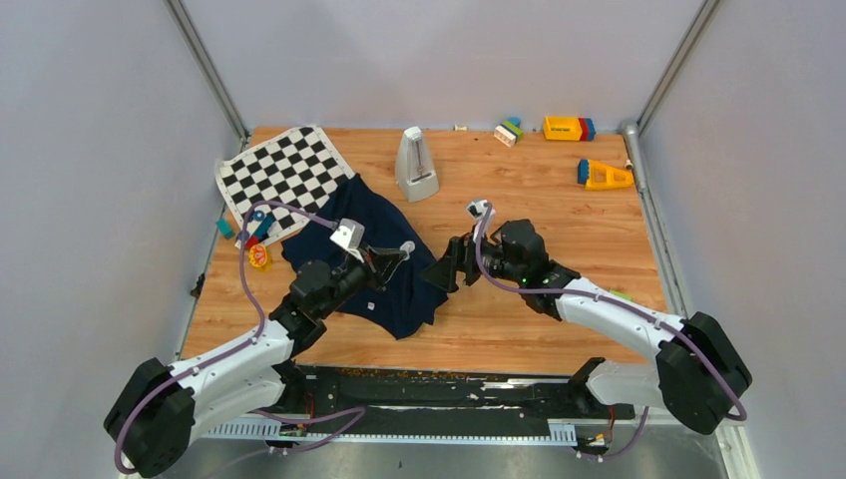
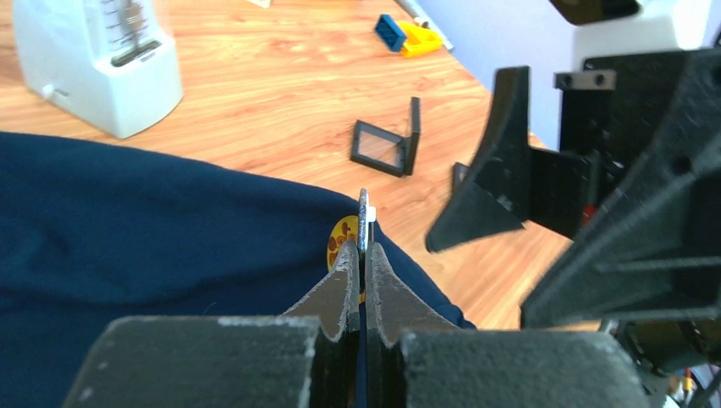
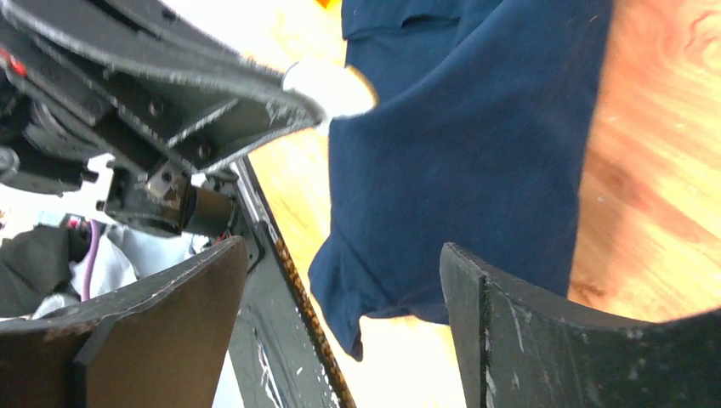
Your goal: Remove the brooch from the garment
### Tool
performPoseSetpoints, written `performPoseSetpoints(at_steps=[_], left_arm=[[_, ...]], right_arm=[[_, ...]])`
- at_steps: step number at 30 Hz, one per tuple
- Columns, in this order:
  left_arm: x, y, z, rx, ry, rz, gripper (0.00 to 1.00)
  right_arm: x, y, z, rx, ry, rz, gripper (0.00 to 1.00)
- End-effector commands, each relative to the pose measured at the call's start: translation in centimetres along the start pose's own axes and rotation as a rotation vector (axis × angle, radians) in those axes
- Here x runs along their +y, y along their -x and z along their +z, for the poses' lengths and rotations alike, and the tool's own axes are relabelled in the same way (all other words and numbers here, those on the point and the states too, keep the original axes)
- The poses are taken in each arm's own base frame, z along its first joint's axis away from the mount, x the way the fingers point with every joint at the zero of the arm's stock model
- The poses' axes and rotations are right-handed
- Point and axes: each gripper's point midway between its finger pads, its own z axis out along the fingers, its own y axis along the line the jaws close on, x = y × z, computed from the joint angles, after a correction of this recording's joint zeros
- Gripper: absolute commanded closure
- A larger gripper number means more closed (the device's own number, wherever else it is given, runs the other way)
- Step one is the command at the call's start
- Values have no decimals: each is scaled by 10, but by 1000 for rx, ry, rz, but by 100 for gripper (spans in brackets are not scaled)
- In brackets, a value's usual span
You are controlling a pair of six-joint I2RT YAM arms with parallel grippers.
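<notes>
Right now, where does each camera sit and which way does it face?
Top: high behind the left arm and right arm, both shown, looking down on the table.
Left wrist: on the left arm, looking along the left gripper, shut on the brooch, over the shirt.
Right wrist: on the right arm, looking past the open right gripper at the shirt.
Wrist views share brooch and shirt.

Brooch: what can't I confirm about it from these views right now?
- Left wrist: brooch face only partly seen; left gripper fingertips hide whether it is clear of the garment.
- Right wrist: brooch washed out white, partly covered by the left gripper.
- Top external: too small for detail.
</notes>
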Motion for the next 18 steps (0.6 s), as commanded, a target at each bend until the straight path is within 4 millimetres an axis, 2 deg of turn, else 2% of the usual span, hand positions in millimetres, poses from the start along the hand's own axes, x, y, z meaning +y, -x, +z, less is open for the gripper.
performPoseSetpoints(at_steps=[1, 5, 11, 15, 18], left_arm=[[-31, 27, -3, -110, -158, -14, 100], [-42, 30, -5, -148, -229, -39, 100], [-64, 28, -6, -148, -366, -50, 100], [-82, 24, -8, -111, -471, -31, 100], [-86, 24, -8, -101, -499, -30, 100]], right_arm=[[7, 51, -4, -186, 29, 26, 15], [9, 56, -15, -260, 126, 1, 16], [23, 46, -19, -230, 276, -27, 21], [27, 40, -17, -199, 318, -29, 31], [26, 36, -17, -191, 333, -26, 39]])
